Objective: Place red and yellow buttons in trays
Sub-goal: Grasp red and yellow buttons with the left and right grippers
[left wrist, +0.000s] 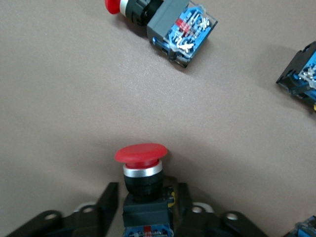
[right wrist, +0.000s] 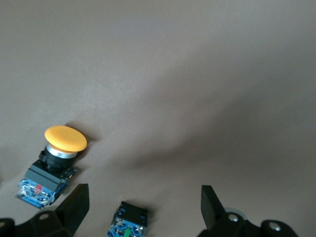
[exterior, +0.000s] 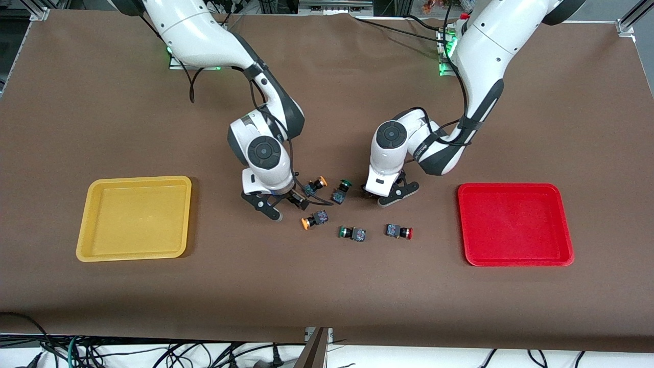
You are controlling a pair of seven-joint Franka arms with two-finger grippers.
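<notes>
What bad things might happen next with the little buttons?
1. The right gripper is open, low over a button body whose cap is hidden. The yellow button lies outside its fingers, so it might grab the wrong one.
2. The left gripper straddles a red button at its dark body, with the cap sticking out. The button might tip or slip when lifted.

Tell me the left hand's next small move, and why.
Probably close the left hand: its fingers flank the body of a red button on the table but look not yet clamped. Lift afterward, toward the red tray.
</notes>
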